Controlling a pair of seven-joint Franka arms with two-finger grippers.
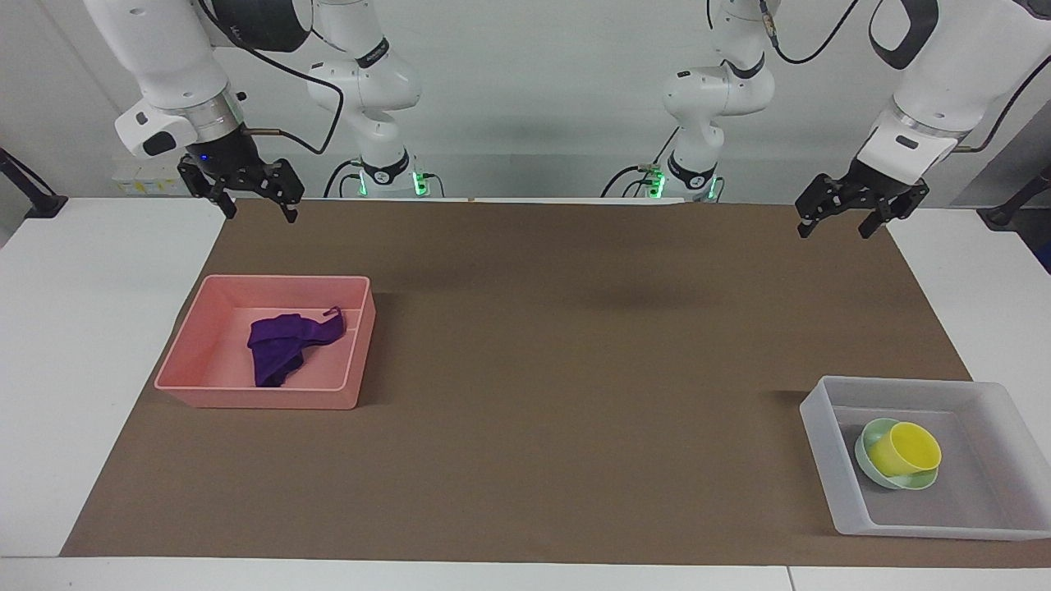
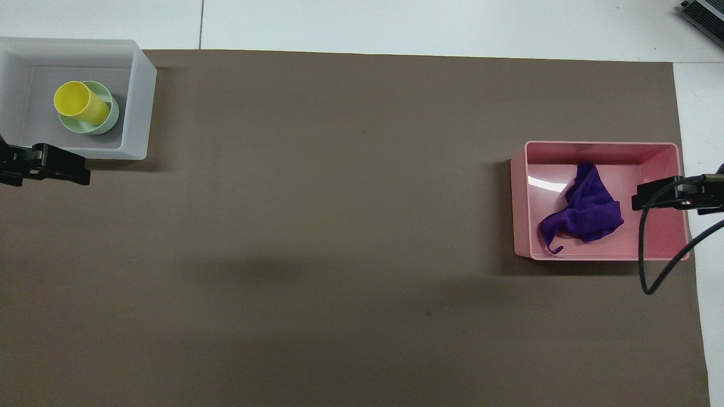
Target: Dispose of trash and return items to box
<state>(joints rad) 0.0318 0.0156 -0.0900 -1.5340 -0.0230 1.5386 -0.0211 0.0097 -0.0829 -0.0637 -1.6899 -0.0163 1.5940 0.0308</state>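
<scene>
White arms (image 1: 164, 57), black end effectors, cables

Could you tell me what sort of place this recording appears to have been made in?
Most likely a robotics lab bench set up for tabletop tidying trials. Two white arms, the left and the right, are mounted at a white table covered by a brown mat, in front of a bare wall with loose cables.
</scene>
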